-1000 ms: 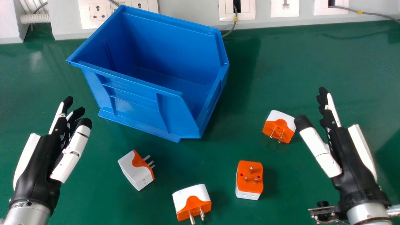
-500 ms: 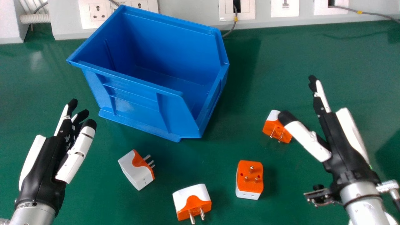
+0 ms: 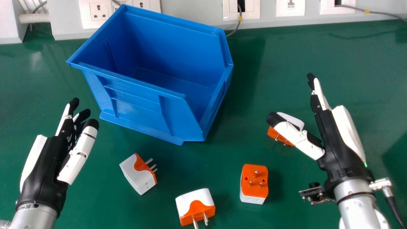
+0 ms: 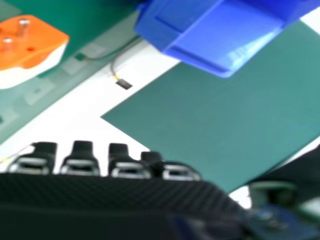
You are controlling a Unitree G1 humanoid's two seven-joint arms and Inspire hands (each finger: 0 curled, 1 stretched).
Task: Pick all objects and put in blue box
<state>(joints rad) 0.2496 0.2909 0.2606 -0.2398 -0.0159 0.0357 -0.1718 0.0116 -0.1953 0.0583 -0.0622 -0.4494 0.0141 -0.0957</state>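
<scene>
The right hand (image 3: 338, 146) has moved over toward the blue box (image 3: 140, 108), and now its thumb hides part of one orange and white plug (image 3: 274, 133). Both it and the left hand (image 3: 44, 165) are open and hold nothing. I count one box and four plugs, all four on the green table (image 3: 318, 47) outside the box.

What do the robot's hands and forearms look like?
The left hand and right hand are black with white panels and white, black-tipped thumbs. The left forearm is silver, as is the right forearm, with a small metal bracket and a dark cable beside it.
</scene>
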